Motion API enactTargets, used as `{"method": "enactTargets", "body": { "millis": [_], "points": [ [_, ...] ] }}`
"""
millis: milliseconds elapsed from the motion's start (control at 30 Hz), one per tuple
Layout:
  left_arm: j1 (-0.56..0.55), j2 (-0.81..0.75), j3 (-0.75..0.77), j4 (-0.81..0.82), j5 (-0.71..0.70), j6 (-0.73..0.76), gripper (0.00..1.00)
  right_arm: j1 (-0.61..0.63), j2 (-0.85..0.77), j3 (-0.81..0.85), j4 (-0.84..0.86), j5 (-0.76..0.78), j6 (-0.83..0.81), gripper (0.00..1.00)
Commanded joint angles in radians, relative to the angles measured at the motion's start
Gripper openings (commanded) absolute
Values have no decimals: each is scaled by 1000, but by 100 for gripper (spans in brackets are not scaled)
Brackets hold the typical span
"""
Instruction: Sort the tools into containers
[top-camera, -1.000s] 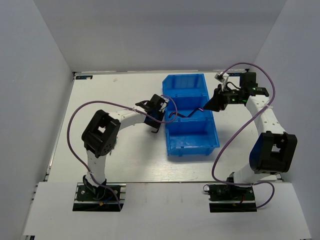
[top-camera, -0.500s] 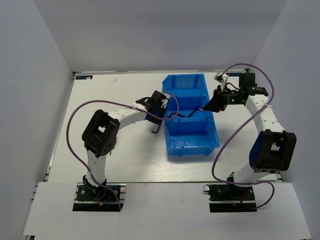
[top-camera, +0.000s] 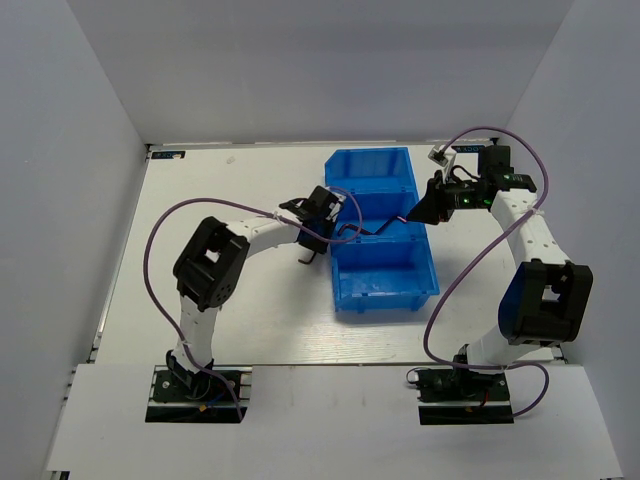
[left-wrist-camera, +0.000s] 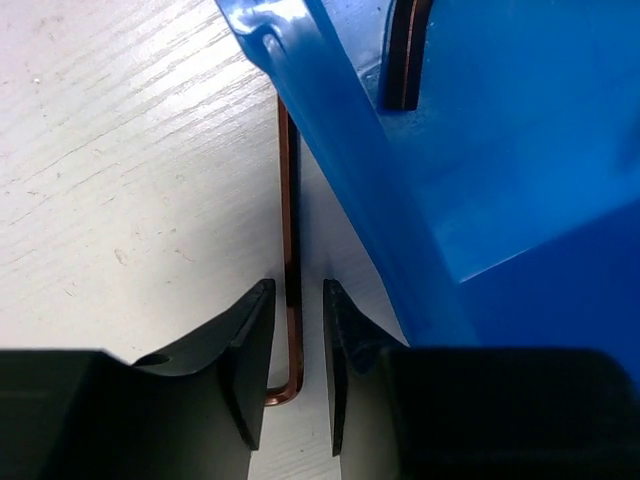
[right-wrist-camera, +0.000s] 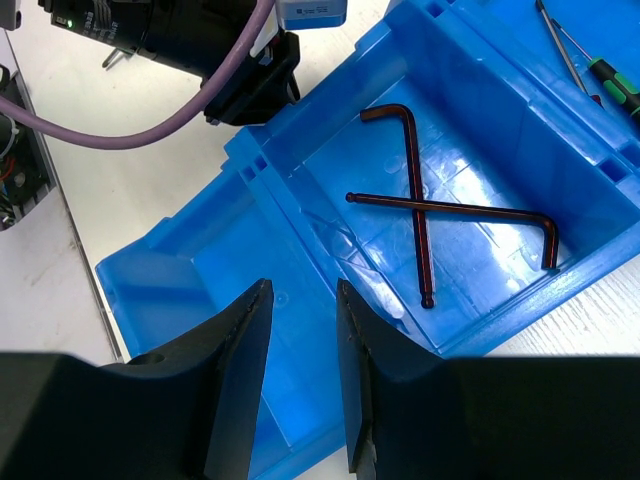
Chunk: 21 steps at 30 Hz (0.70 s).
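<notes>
A dark brown L-shaped hex key (left-wrist-camera: 288, 200) lies on the white table along the outer left wall of the blue bin (left-wrist-camera: 330, 130). My left gripper (left-wrist-camera: 296, 290) is open, with its jaws narrowly astride the key's bent end. In the top view the left gripper (top-camera: 312, 250) sits beside the bin (top-camera: 385, 290). My right gripper (right-wrist-camera: 302, 295) is open and empty above the bin (right-wrist-camera: 280, 200). It also shows in the top view (top-camera: 420, 212). Two crossed hex keys (right-wrist-camera: 420, 250) (right-wrist-camera: 490, 212) lie in one compartment. A green-handled screwdriver (right-wrist-camera: 615, 85) lies in the neighbouring one.
Purple cables (top-camera: 150, 250) loop from both arms. The left arm's wrist (right-wrist-camera: 200, 40) shows beside the bin in the right wrist view. White walls enclose the table (top-camera: 220, 190) on three sides. A dark thin tool (left-wrist-camera: 405, 50) lies inside the bin.
My left arm has shifted slightly right, toward the bin's left wall. The right arm has not moved.
</notes>
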<state>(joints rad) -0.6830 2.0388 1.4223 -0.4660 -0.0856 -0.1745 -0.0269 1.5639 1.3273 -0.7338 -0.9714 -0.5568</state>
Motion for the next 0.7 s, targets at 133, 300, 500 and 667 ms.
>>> {"method": "enactTargets", "body": {
  "millis": [133, 300, 500, 667],
  "points": [
    [-4, 31, -17, -138, -97, 1, 33, -8, -2, 18, -4, -23, 0, 38],
    [5, 9, -121, -164, -129, 1, 27, -8, -1, 15, -1, -29, 5, 38],
    [5, 10, -157, -174, -129, 1, 0, -8, 4, 26, 8, -35, 15, 38],
    [23, -34, -157, -183, -161, -29, 0, -10, -5, 24, 4, -33, 9, 38]
  ]
}}
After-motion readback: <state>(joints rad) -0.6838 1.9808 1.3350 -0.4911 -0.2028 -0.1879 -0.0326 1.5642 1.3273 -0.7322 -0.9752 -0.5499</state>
